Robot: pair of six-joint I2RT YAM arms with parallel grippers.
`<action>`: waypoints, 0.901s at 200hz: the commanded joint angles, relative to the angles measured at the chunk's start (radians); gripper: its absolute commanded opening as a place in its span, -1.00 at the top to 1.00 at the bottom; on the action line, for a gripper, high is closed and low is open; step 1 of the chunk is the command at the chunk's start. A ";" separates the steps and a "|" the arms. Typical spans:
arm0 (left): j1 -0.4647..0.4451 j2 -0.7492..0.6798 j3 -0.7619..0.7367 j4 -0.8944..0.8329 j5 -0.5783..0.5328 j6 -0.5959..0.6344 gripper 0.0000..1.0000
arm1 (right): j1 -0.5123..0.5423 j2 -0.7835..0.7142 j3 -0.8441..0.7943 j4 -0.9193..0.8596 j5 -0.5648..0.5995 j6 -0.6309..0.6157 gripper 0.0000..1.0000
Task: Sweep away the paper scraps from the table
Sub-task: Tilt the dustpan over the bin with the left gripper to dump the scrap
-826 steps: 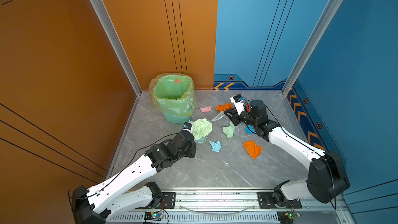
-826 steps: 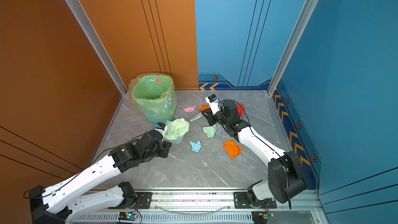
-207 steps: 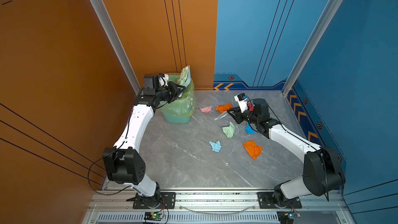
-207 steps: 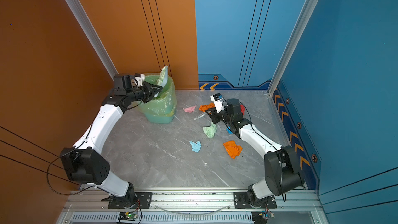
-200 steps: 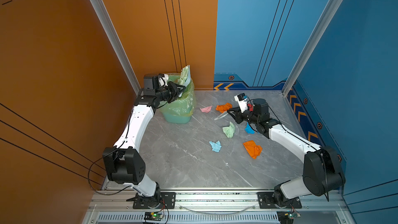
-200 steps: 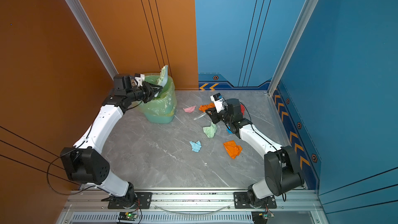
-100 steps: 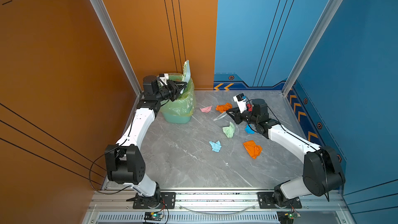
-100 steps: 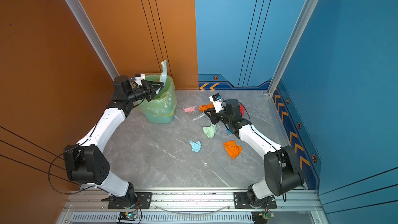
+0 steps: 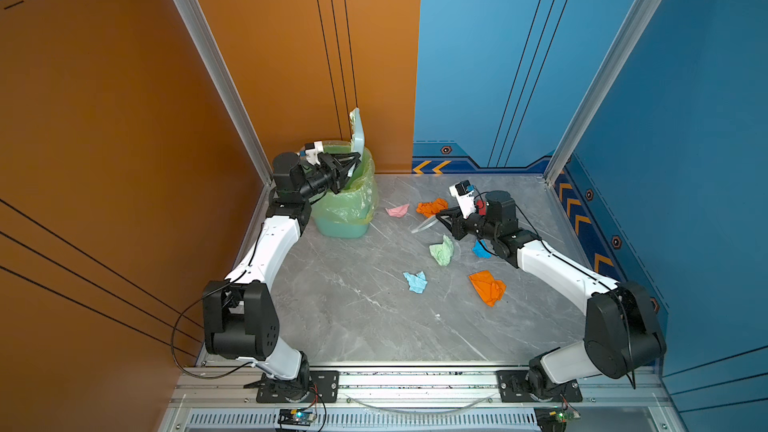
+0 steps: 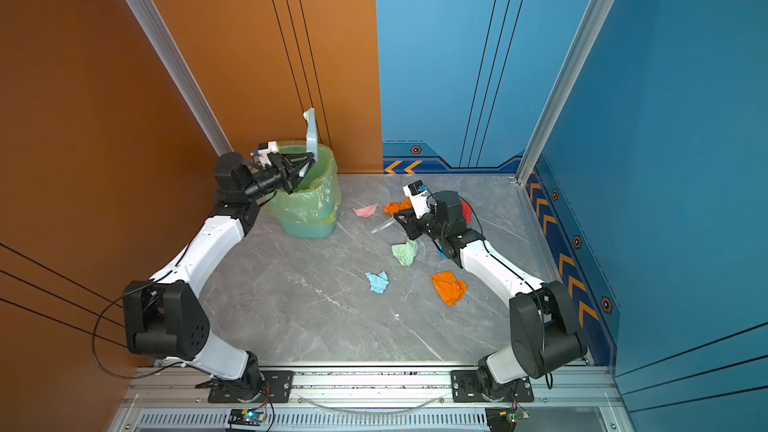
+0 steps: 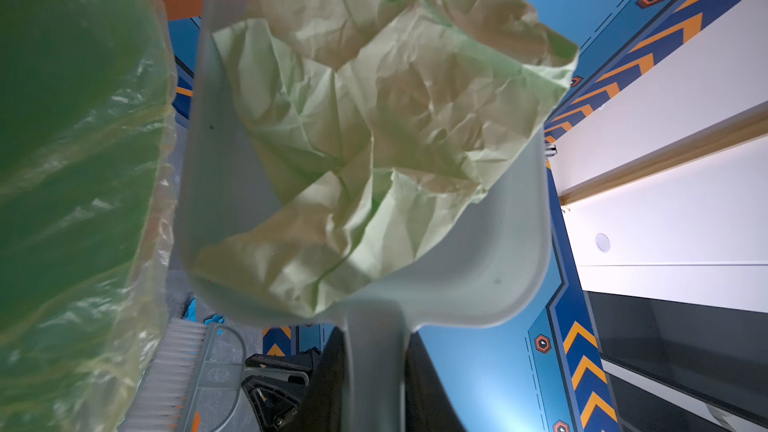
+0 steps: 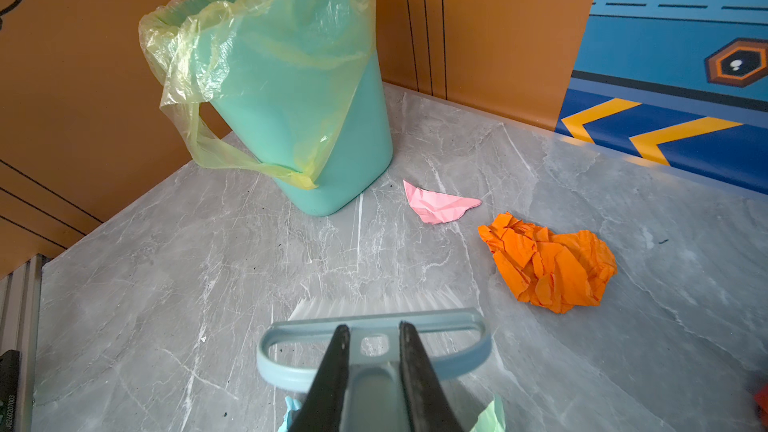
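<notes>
Grey-blue plastic dustpan [image 11: 498,268], clenched in left fingers [image 11: 326,371], stands upright over the green bag-lined bin [image 9: 345,205] upper left, pale green paper wad [image 11: 374,126] inside. Right fingers [image 12: 334,371] clamp the grey-blue brush [image 12: 440,320]; coloured scraps [image 9: 486,286] dot the marble worktop [image 9: 353,326].

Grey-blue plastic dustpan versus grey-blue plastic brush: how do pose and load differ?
The dustpan is upright over the green bag-lined bin, the brush low over the grey marble table. The dustpan carries a pale green paper wad, the brush nothing. Shared: left gripper and right gripper each clamp a handle.
</notes>
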 commanded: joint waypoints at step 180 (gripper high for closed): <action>-0.017 0.005 -0.162 0.615 -0.107 -0.489 1.00 | 0.053 -0.026 -0.020 -0.017 0.055 -0.041 1.00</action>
